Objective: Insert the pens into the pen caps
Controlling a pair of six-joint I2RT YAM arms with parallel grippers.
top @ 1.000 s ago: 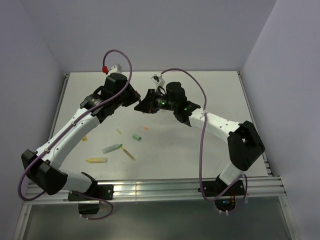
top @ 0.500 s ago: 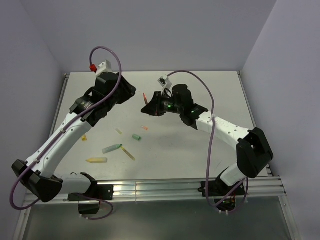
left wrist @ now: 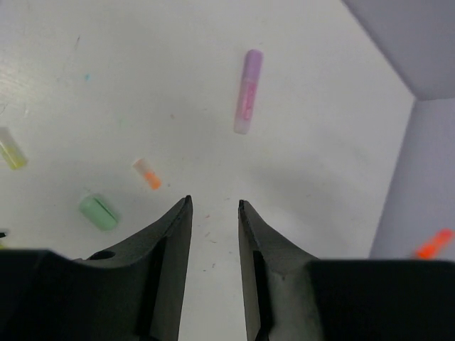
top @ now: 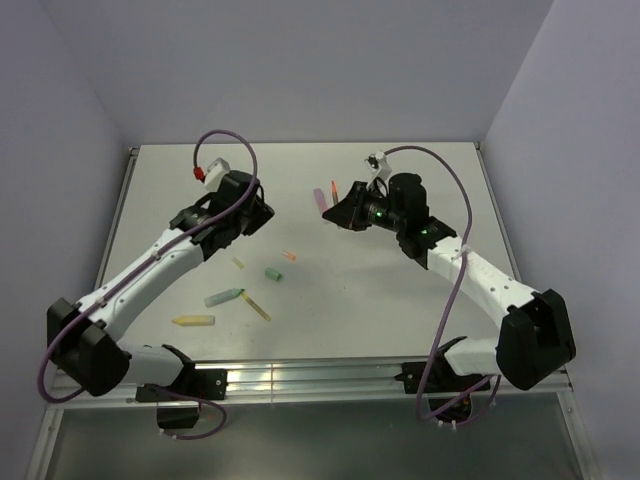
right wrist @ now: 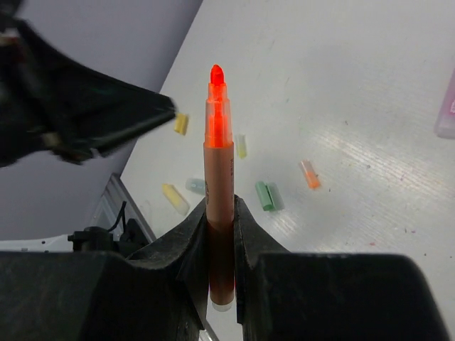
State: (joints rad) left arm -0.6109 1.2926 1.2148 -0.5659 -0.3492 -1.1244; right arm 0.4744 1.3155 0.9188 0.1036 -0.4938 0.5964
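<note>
Several pieces lie loose toward the left of the worktop (top: 380,310): a yellow pen (top: 193,320), a green pen (top: 225,297) and, at its two o'clock, a green cap (top: 273,274) and the orange cap (top: 290,256). The left end effector (top: 262,212) hovers above them, its jaws a narrow gap apart and holding nothing; the orange cap sits at its five o'clock. At its three o'clock a pink-purple pen (top: 319,198) lies flat. Further right, the right end effector (right wrist: 220,213) is clamped on the orange pen (right wrist: 218,177), nib bare and pointing to twelve o'clock in the wrist view. The likely trouble is the cap: small and lying flat, it could skid away from such narrow jaws. Pushing cap onto pen could also slide the pen back through its side grip, or a slight misalignment could smear the nib
</note>
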